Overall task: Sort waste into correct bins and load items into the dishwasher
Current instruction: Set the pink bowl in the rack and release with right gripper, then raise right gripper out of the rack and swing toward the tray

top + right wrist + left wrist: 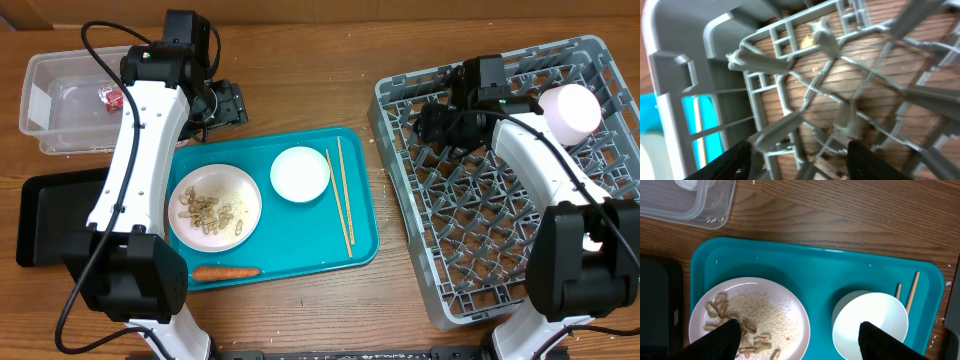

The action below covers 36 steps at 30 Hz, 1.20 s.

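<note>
Tbl (pixel 300 90): L pincer (pixel 797 341) wide, empty.

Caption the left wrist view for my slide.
Open left gripper above the teal tray, fingers framing the white plate of food bits and the white bowl, chopsticks alongside.

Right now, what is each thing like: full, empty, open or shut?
Plate: holding food bits.
Bowl: empty, upright.
Chopsticks: lying side by side on teal tray.
Carrot: lying on the teal tray.
Clear tub: open, red wrapper inside.
Pink cup: in the dish rack.
Left tool: open, empty.
Right tool: open, empty.
</note>
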### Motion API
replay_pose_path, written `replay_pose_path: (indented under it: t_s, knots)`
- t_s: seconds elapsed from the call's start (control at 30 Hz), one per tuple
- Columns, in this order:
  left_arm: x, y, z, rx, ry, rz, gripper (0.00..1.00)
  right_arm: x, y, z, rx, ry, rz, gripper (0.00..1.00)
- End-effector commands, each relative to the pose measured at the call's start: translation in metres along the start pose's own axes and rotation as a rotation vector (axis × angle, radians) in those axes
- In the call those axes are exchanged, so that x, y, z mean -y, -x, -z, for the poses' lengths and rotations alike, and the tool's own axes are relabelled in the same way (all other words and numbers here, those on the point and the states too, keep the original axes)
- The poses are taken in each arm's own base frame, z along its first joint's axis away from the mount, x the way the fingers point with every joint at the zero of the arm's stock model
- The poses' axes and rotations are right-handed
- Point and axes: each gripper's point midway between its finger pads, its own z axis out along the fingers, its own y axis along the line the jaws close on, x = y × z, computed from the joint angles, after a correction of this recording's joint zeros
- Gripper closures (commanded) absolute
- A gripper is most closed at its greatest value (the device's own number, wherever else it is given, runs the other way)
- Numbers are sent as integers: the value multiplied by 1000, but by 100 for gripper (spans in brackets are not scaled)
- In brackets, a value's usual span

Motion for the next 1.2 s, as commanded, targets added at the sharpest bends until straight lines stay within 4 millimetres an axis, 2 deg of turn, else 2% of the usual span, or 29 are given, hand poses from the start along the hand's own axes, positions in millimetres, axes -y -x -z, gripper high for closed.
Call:
replay_pose_path:
  t_s: [0.0,0.1,0.23,0.37,0.47,0.57,0.7,0.8,0.97,1.17]
  knots:
    - [-5,2,1,10,16,-4,23,23,9,2,47,-122,-90,34]
    - [-4,2,1,10,16,-4,23,13,15,5,55,-72,-82,34]
    - [-5,2,1,10,16,-4,23,6,38,20,112,-63,-74,33]
    - [-5,2,1,8,16,-4,23,24,73,56,202,-178,-93,31]
    - [-5,0,1,3,18,-3,23,41,86,77,225,-245,-62,28]
    - [-5,0,1,2,19,-3,23,67,79,84,185,-284,-89,27]
    - [-5,0,1,3,18,-3,23,107,54,79,85,-335,-169,27]
    - [-5,1,1,7,17,-3,23,134,43,76,37,-363,-215,26]
    - [-4,4,1,17,13,-3,23,166,44,80,50,-403,-276,25]
    - [-4,4,1,16,13,-3,23,193,41,93,63,-497,-324,24]
